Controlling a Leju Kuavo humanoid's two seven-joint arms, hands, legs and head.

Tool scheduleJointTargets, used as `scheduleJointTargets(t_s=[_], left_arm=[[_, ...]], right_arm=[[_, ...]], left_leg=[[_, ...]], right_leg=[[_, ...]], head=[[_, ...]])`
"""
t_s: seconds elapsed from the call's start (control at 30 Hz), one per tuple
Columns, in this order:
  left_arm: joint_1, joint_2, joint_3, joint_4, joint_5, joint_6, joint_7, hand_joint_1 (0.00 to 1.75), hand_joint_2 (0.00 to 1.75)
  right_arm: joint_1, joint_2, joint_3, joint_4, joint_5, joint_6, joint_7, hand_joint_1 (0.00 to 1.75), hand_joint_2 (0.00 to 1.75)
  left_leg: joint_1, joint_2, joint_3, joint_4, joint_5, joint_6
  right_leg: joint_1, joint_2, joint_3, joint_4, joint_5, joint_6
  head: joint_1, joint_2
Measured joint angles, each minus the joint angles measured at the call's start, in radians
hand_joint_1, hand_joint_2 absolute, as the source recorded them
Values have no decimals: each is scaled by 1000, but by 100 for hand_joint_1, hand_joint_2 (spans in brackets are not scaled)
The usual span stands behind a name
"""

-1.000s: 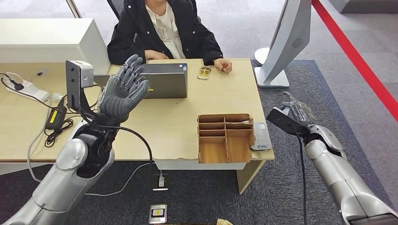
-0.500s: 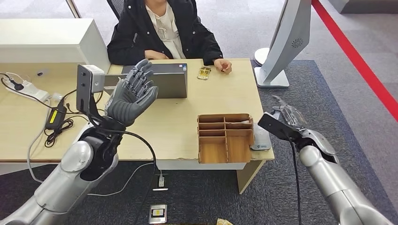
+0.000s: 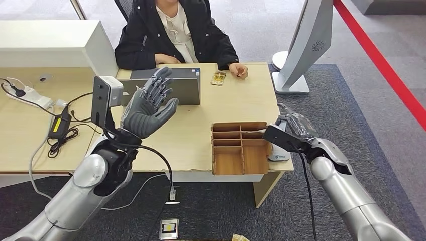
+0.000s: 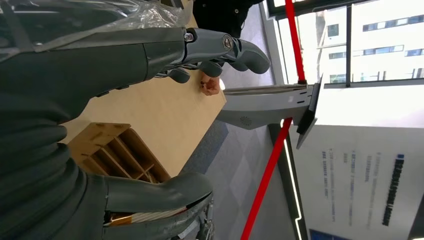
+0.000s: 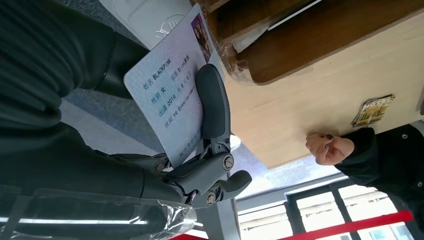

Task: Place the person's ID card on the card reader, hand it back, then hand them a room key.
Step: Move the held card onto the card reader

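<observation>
I see my right hand [image 3: 294, 131] at the right middle of the head view, fingers clamped on the ID card [image 5: 172, 102], just above the white card reader [image 3: 279, 146] beside the wooden tray [image 3: 240, 147]. My left hand [image 3: 148, 106] is raised at the left, fingers spread apart, holding nothing.

Light wood worktop [image 3: 201, 130]. On it: brown divided organiser [image 3: 240, 147] at near right edge, w/ white card reader [image 3: 279, 146] just beside it; grey laptop [image 3: 173, 85] at far side; small gold packet [image 3: 218, 78] nr person's hand [image 3: 238, 70]; cables + black adapter [image 3: 59, 125] on left; white box [image 3: 55, 47] far left.
</observation>
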Motion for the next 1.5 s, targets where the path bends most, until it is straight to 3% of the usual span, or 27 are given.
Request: scheduleJointTargets(t_s=[0.63, 0.83, 1.13, 1.5], left_arm=[[64, -55, 80, 10, -109, -111, 38, 0, 175], [86, -65, 121, 6, -139, -142, 65, 0, 175], [81, -46, 129, -19, -79, -60, 80, 0, 175], [40, 5, 99, -49, -8, 22, 89, 0, 175]], right_arm=[[-24, 22, -4, 49, 27, 0, -19, 175, 175], [-57, 5, -36, 62, 34, -14, -10, 175, 175], [-126, -57, -98, 167, 45, -31, -86, 175, 175], [-143, -61, -102, 316, 35, -56, -136, 175, 175]], left_leg=[[0, 0, 1, 0, 0, 0], [0, 0, 0, 0, 0, 0], [0, 0, 0, 0, 0, 0], [0, 0, 0, 0, 0, 0]], right_leg=[[0, 0, 0, 0, 0, 0], [0, 0, 0, 0, 0, 0], [0, 0, 0, 0, 0, 0], [0, 0, 0, 0, 0, 0]], head=[[0, 0], [0, 0], [0, 0], [0, 0]])
